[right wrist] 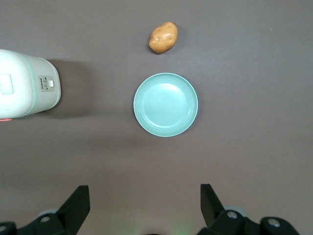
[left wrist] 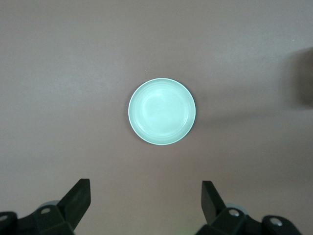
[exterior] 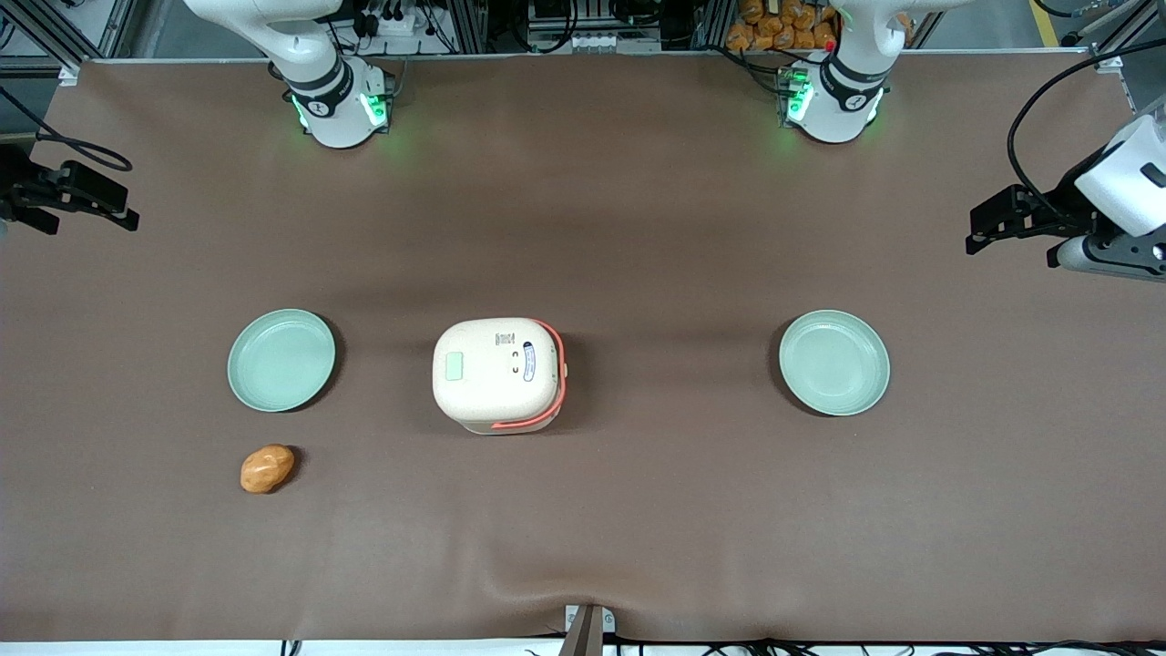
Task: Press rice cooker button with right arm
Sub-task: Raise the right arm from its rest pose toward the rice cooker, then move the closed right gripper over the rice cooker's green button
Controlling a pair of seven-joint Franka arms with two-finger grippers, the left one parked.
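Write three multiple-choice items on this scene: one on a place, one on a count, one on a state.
1. Where is the potato?
A. On the cooker
B. On the table, nearer the front camera than a plate
C. In a plate

2. How many green plates are on the table?
A. One
B. Two
C. Four

3. How is the gripper?
A. Open, above the plate, clear of the cooker
B. Shut on the potato
C. Pressing the cooker's button

Answers:
1 B: it lies on bare table beside the plate.
2 B: one each side of the cooker, the second toward the parked arm's end.
3 A: the wrist view shows its fingers spread, nothing between.
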